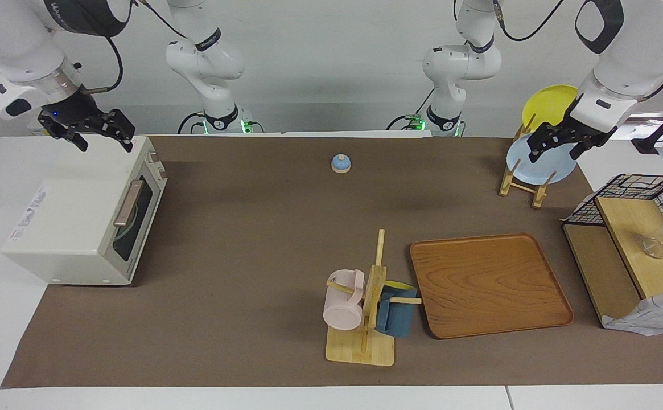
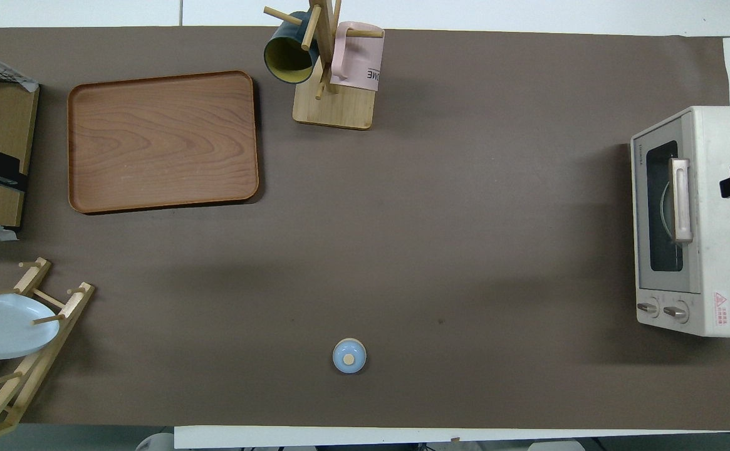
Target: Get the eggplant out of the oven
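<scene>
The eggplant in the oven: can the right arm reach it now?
Probably not yet. The oven door is shut, and no eggplant shows through its glass. The right tool hangs open over the oven.

brown table mat [image 1: 251,256]: toaster oven [image 1: 81,228] frame-left, wooden tray [image 1: 488,285] lower right, mug tree [image 1: 365,319] bottom center, plate rack [image 1: 527,182] upper right.

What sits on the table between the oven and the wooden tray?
Only the mug rack beside the wooden tray and a small round blue object; otherwise from there to the oven the brown mat is bare, clearest in the overhead view.
</scene>
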`<action>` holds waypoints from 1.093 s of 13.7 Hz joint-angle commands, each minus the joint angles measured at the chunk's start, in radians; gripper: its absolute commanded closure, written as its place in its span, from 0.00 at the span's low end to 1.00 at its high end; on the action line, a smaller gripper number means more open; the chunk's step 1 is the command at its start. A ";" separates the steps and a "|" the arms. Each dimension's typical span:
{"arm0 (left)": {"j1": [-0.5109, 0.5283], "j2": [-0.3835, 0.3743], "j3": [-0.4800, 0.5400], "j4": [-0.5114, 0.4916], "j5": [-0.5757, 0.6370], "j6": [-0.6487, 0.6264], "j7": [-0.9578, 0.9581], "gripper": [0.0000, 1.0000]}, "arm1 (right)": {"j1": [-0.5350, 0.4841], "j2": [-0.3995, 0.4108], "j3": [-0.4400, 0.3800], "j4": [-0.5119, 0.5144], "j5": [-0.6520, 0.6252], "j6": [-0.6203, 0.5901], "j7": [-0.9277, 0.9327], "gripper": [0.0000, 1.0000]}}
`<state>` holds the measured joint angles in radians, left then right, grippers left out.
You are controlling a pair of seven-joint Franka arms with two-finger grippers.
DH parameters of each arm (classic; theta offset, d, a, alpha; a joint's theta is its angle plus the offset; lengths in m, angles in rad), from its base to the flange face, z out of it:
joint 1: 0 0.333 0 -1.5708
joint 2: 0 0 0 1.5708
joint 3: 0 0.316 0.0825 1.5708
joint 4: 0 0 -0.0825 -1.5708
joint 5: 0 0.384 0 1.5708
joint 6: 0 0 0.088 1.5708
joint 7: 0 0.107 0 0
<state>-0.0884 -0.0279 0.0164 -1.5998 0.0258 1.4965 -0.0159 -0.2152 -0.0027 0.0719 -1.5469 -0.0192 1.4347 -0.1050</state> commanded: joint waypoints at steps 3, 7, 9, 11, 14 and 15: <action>-0.004 -0.023 0.004 -0.005 -0.003 -0.022 0.010 0.00 | -0.007 0.003 0.005 0.008 0.021 0.003 -0.005 0.00; 0.009 -0.024 0.010 -0.006 -0.003 -0.022 0.002 0.00 | -0.010 0.001 0.005 0.008 0.021 -0.007 -0.013 0.00; 0.012 -0.024 0.017 -0.006 -0.003 -0.022 0.002 0.00 | -0.001 0.000 0.003 0.001 0.021 0.006 -0.004 0.10; 0.010 -0.024 0.014 -0.006 -0.003 -0.022 0.002 0.00 | 0.007 -0.019 0.011 -0.051 0.018 0.035 -0.009 0.65; 0.009 -0.024 0.014 -0.006 -0.003 -0.022 0.002 0.00 | 0.026 -0.054 0.012 -0.253 -0.002 0.223 -0.024 1.00; 0.010 -0.024 0.014 -0.006 -0.003 -0.022 0.002 0.00 | 0.020 -0.042 0.012 -0.289 -0.025 0.265 -0.024 1.00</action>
<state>-0.0853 -0.0371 0.0337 -1.6000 0.0257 1.4925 -0.0161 -0.1925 -0.0135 0.0835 -1.7029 -0.0246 1.6006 -0.1063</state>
